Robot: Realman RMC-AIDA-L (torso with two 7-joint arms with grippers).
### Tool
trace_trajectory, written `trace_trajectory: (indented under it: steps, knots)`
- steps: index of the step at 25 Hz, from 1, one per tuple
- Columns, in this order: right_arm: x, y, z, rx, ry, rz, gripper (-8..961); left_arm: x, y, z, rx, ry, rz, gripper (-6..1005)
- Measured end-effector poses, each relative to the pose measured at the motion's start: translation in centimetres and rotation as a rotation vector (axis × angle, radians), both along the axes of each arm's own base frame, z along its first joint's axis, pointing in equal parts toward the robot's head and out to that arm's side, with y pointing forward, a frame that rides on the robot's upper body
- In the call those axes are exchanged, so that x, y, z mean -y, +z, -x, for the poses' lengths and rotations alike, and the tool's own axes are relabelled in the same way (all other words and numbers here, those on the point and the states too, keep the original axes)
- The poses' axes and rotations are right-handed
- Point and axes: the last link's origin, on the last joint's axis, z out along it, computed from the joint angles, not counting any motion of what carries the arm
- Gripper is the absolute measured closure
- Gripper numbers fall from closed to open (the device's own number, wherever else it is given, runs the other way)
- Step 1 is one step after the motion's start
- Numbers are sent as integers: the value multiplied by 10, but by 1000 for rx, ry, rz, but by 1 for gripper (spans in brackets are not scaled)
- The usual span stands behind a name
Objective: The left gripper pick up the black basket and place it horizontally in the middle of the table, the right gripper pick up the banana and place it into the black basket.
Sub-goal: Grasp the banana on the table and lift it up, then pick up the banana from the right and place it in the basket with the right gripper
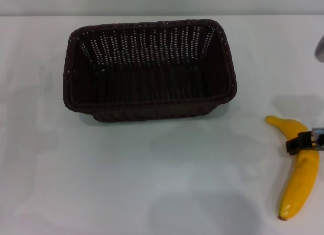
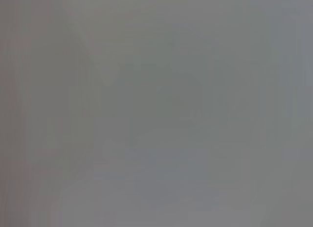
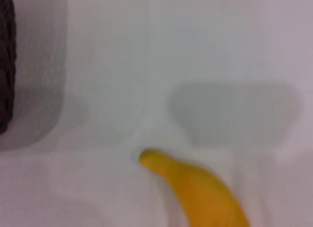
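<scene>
the right gripper (image 1: 302, 142) comes in from the right edge of the head view and sits directly over the banana (image 1: 298, 174), its small black finger bar crossing the fruit's upper third. whether its fingers are apart or clamped on the banana cannot be told from here. the banana lies flat on the table (image 1: 152, 184), curving from a tip just beyond the gripper on the far side down to its brown-ended tip on the near side. in the right wrist view the banana (image 3: 200, 188) shows close below the camera, with a dark edge of the black basket (image 3: 6, 60) well off to one side.

the black basket (image 1: 149, 68) stands upright on the table, well apart from the right gripper, to its left and farther from the robot, with its long side running left to right and its open top facing up. its inside shows only woven wall and floor.

the left gripper does not appear in any view; the left wrist view shows only plain grey.
</scene>
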Motion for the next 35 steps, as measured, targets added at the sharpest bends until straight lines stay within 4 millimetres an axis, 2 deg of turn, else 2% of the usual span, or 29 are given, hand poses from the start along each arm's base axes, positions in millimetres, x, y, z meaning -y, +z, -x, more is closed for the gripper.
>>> trace_trajectory:
  steps: [8, 13, 22, 24, 28, 32, 35]
  knots:
    - [-2, -7, 1, -1, 0, 18, 166, -1, 2, 0, -1, -1, -3, 316]
    - [-1, -6, 1, 0, 13, 28, 346, 0, 1, 0, 0, 1, -4, 316]
    - [-2, 3, 6, 9, 53, 21, 441, 2, 1, 2, 4, 8, -10, 316]
    - [-6, 12, 10, 14, 79, -6, 462, 2, 2, 2, 4, 8, -11, 316]
    - [-23, 48, 24, 43, 188, -106, 461, 1, 3, 2, 2, 6, -12, 316]
    - [-54, 81, 54, 15, 380, -200, 459, 0, 4, 1, -2, 2, -12, 316]
    - [-76, 87, 88, -71, 580, -238, 459, -1, 4, 0, -3, 0, -11, 316]
